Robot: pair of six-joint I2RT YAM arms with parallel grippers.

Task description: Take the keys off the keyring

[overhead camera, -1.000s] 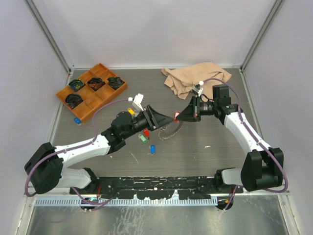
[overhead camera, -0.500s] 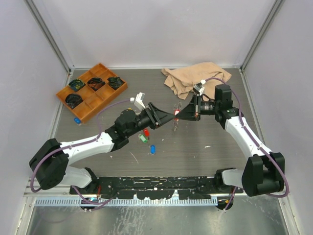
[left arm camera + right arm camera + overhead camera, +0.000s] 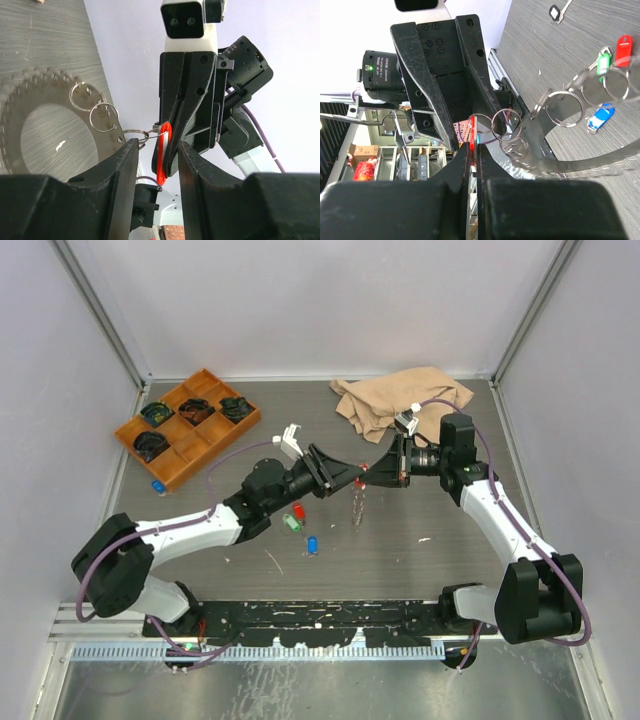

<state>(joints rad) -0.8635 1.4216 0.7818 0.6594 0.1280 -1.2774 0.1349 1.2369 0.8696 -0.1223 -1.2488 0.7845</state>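
- Right gripper (image 3: 472,150), pressed together on the red key (image 3: 161,155): a tug may slip the tag.
- Left gripper (image 3: 350,473), spread astride that tag: may snag the hanging keyring (image 3: 50,92).

Right gripper (image 3: 472,150), black jaws pinched on a thin red plastic tag (image 3: 471,139); silvery jagged metal keyring (image 3: 540,145) hangs beside it, above grey tabletop (image 3: 560,60).

Pale walls (image 3: 320,300) boxed in the grey woodgrain table (image 3: 420,560) on three sides, metal posts (image 3: 101,310) climbed the corners, and the light was even.
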